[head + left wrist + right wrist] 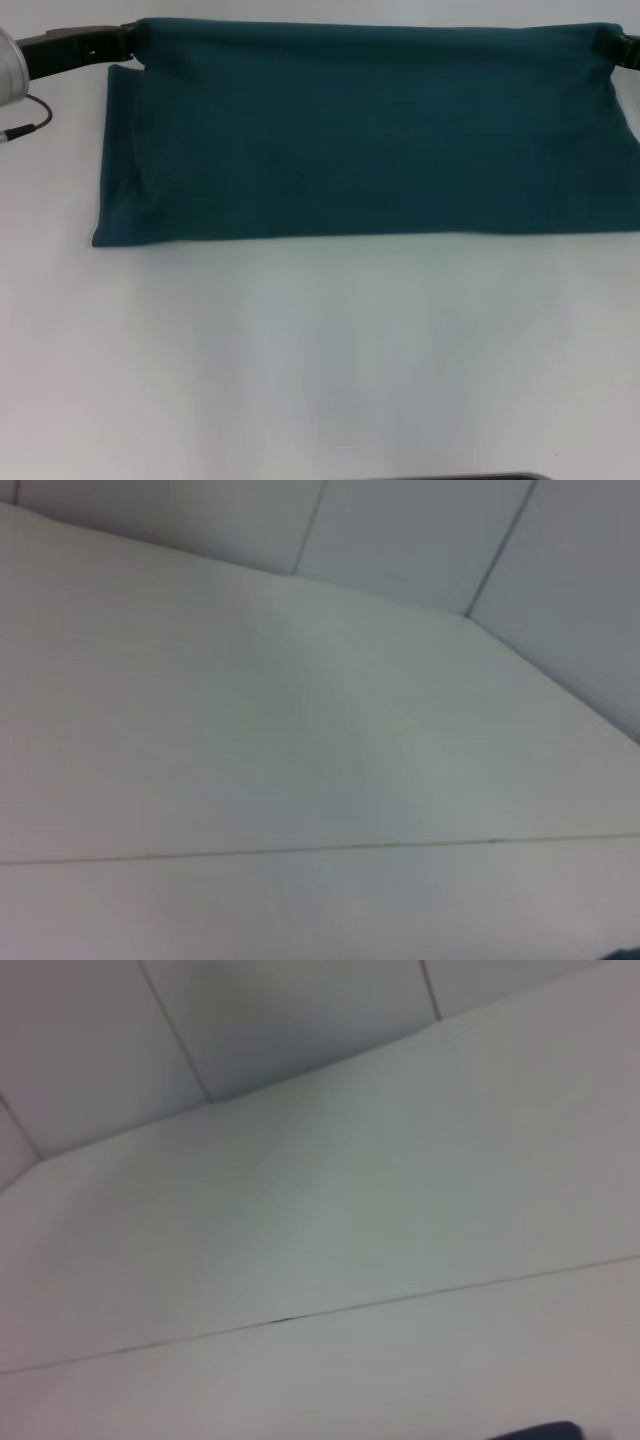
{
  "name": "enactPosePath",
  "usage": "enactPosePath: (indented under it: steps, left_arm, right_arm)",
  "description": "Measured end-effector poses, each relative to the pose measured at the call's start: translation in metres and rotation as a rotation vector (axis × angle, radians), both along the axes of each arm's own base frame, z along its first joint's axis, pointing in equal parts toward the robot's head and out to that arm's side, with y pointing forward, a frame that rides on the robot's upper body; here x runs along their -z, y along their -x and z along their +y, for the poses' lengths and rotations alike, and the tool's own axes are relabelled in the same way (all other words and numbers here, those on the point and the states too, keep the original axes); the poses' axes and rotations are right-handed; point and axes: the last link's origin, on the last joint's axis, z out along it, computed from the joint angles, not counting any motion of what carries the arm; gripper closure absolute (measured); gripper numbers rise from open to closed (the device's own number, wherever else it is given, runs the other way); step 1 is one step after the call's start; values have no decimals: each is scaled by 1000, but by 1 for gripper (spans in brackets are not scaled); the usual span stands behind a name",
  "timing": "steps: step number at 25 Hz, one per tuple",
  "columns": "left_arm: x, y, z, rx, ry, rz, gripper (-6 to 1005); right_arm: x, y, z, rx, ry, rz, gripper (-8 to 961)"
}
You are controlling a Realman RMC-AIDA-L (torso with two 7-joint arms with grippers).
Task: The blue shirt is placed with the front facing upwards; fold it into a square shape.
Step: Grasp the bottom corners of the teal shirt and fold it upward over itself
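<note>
We are seeing the left gripper [128, 40] and right gripper [608, 42] holding the blue shirt [370, 140]'s far corners on the white table [330, 350].

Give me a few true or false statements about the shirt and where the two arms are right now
1. The blue shirt lies as a wide folded band with its plain side up. True.
2. The "FREE!" lettering shows on top. False: no lettering is visible.
3. The left tool is at the shirt's far left corner. True.
4. The right tool hovers over the near table edge. False: it is at the shirt's far right corner.
5. A cup stands beside the shirt. False: only the shirt is on the table.
</note>
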Motion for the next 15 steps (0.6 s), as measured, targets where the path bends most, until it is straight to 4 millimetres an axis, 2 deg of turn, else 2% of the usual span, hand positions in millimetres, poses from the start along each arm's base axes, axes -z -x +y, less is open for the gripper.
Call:
enactPosePath:
  steps: [5,15]
  left_arm:
    - [9,1,1,-23,-10,-6,979]
    - [17,-2,5,-35,-25,17,979]
  right_arm:
    - [8,-2,5,26,-9,-34,904]
    - [20,16,20,-10,8,-72,903]
